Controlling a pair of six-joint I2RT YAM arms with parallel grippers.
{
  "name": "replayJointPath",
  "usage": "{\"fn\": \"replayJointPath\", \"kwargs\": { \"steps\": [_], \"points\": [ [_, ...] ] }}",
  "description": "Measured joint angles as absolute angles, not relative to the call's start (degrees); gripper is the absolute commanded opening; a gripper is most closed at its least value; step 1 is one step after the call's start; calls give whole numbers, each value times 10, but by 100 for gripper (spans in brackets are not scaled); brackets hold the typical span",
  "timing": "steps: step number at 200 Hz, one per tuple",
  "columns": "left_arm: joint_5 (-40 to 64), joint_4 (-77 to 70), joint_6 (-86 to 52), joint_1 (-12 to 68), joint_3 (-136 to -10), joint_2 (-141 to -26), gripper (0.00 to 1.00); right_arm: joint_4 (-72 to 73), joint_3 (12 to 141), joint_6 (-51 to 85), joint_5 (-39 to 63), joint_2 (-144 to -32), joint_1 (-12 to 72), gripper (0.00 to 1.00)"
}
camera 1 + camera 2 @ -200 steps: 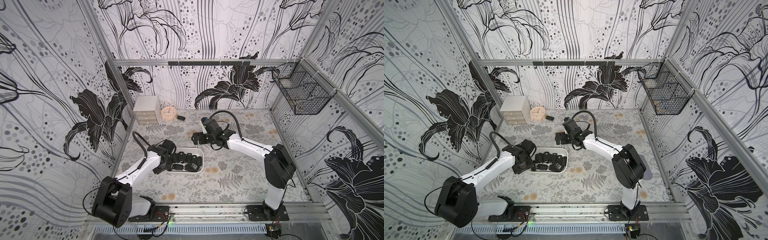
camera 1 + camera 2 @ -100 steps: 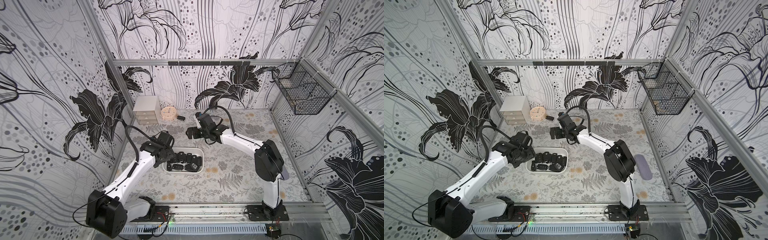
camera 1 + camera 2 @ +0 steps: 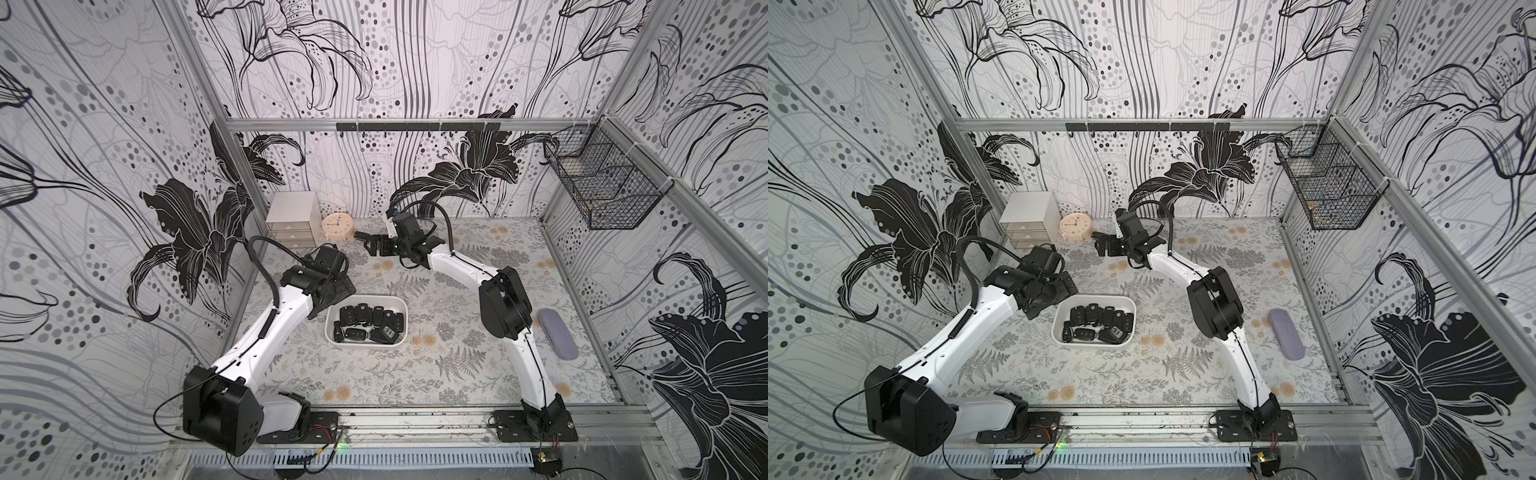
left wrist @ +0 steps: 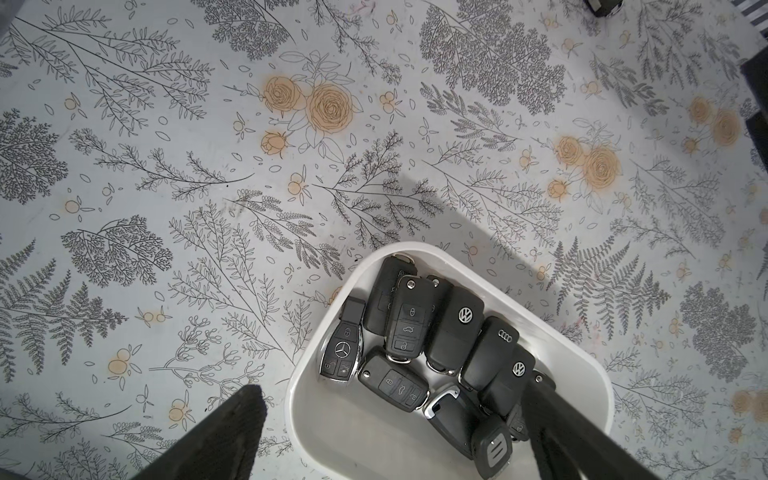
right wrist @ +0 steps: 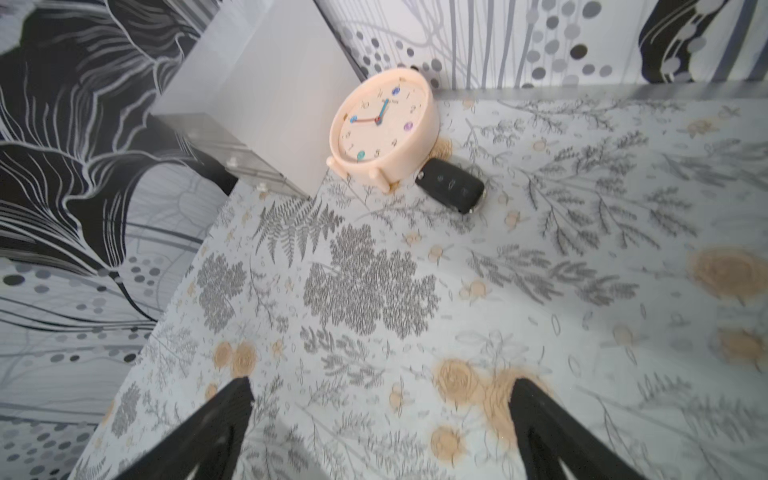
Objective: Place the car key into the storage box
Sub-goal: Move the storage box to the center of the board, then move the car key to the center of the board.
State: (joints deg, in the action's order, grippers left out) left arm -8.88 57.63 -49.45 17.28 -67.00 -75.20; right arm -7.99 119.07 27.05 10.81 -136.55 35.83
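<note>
Blur softens the right wrist view, where the bottom edge cuts off both fingers of the right claw. The claw is spread wide, with nothing between its tips. The car key lies flat on the flowered table in the upper middle of that view, well apart from the tips. It sits just beside the foot of a peach clock, and I cannot tell whether they touch. In both top views the key is only a small dark shape at the back, between clock and claw, and its details are too small to make out. A white drawer cabinet stands at the clock's other side, in the upper left. The left claw is also spread and empty. One finger is over bare table at the lower left, and the other crosses the lower right corner of the white storage box, hiding some of the black key fobs piled inside. In the top views the wrist covers that claw's tips. A wire basket hangs at the upper right, and a grey case lies at the right edge.
</note>
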Motion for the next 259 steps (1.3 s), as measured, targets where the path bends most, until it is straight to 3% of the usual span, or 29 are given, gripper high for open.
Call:
{"fn": "replayJointPath", "kwargs": {
  "steps": [74,150,200,259],
  "points": [
    [-79,588,-510,160,-670,-713,99,-81,1470,341,155,-1584,331,100],
    [-74,595,-520,146,-658,-691,99,-54,1511,379,157,-1648,332,100],
    [-60,548,-486,110,-684,-769,99,-16,1291,379,168,-1526,332,100],
    [-8,411,-428,78,-775,-916,99,43,1017,379,167,-1277,332,100]
  ]
}}
